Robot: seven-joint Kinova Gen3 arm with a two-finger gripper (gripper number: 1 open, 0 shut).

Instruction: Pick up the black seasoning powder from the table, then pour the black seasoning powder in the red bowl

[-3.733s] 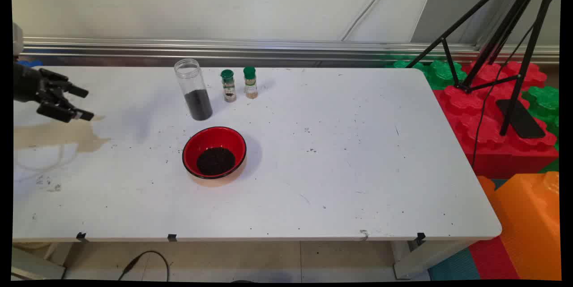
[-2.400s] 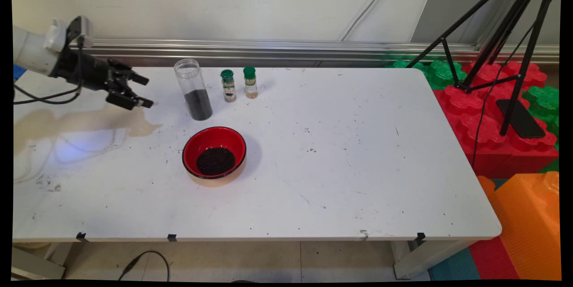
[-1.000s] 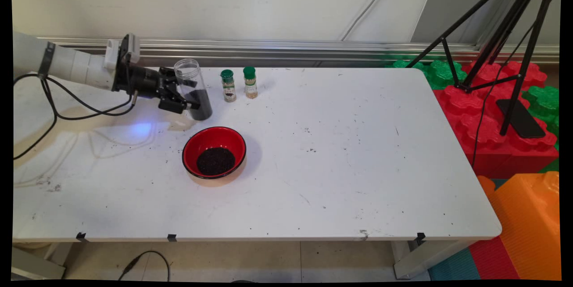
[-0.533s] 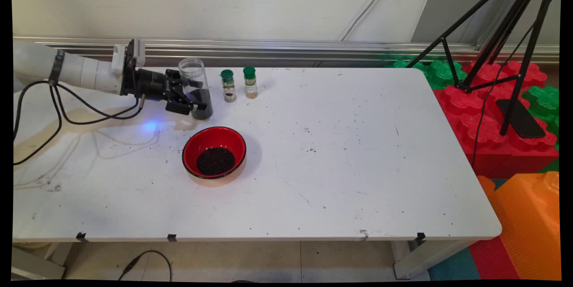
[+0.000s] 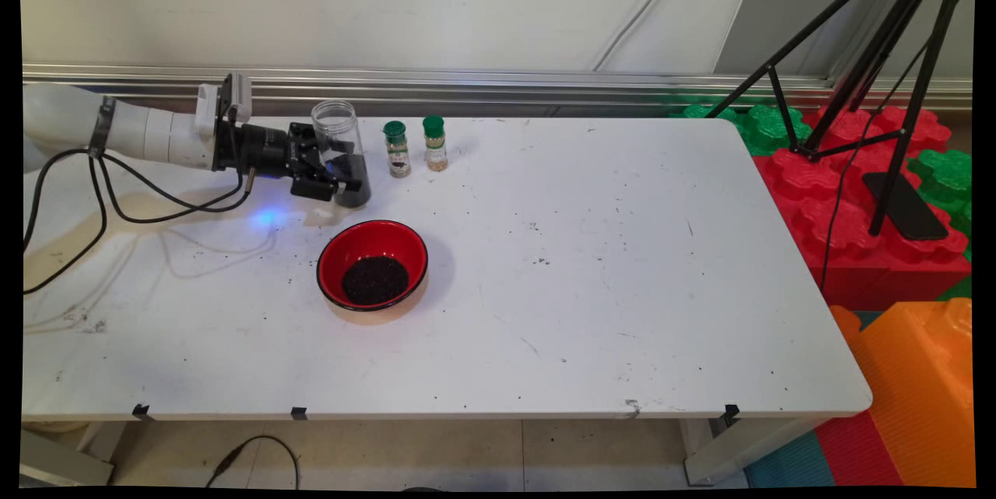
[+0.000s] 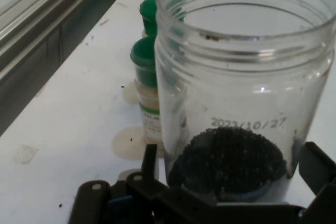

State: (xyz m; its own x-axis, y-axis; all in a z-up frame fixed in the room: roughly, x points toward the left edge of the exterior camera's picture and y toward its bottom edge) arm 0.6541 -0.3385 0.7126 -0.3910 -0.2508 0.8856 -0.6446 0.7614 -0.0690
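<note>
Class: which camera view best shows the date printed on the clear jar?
The hand view: the clear jar fills the picture, and the printed date above its dark grains is readable. In the main view the clear jar is small, partly behind the gripper, and no print is visible.

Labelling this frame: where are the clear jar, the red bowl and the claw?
clear jar (image 6: 247, 77), hand view, its glass wall.
red bowl (image 5: 336, 250), main view, inner red wall.
claw (image 5: 342, 166), main view, between its fingertips.

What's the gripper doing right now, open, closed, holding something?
Gripper: open, one finger on each side of the clear jar of dark grains; contact with its wall cannot be told.
</note>
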